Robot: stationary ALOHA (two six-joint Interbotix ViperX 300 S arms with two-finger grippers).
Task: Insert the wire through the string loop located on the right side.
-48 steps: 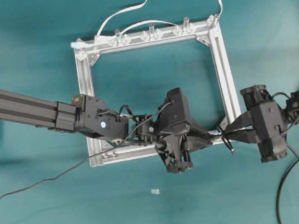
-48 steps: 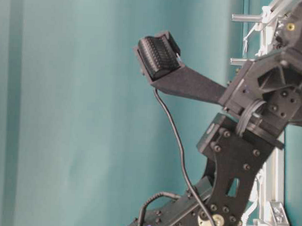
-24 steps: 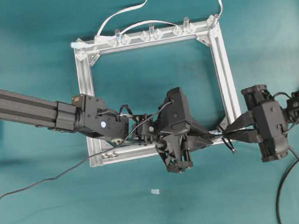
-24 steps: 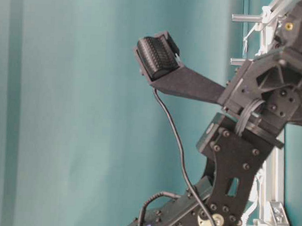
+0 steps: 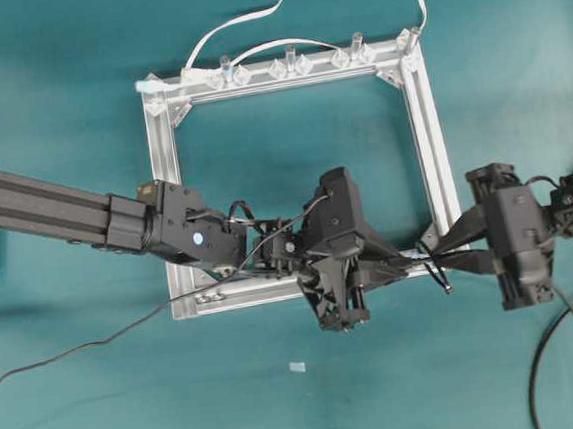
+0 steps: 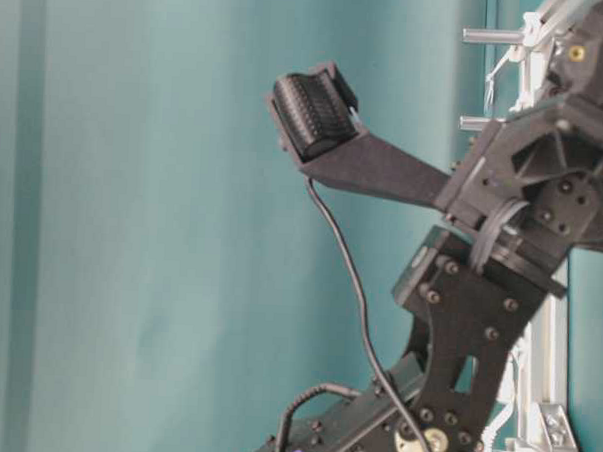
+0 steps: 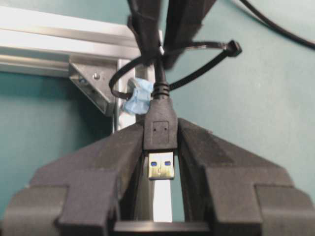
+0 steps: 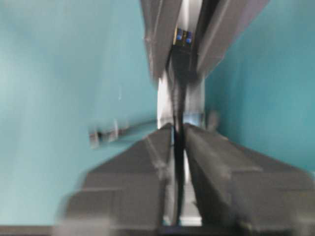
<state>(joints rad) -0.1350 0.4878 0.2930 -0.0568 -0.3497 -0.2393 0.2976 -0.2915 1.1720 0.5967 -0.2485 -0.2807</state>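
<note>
The long thin black wire ends in a small black plug with a metal tip, and this plug sits between the two dark pads of the left gripper. The left jaws are closed on the plug body: both pads press against its sides, and the metal tip with its blue insert points back toward the wrist camera. Beyond the plug, the wire runs away from the left jaws toward the right gripper, whose two dark fingers descend from the top of the left wrist view and flank the wire just past the plug's strain relief.

In the right wrist view the wire lies in the narrow slot between the right gripper's pads; the picture is blurred, and a slight gap appears on each side of the wire, so whether the right jaws grip it cannot be determined.

The thin dark string loop hangs around the wire and the right fingers, just beyond the plug, beside the corner of the silver aluminium frame, where a scrap of blue tape is fixed.

In the overhead view both grippers meet at the lower right corner of the frame on the teal table
</note>
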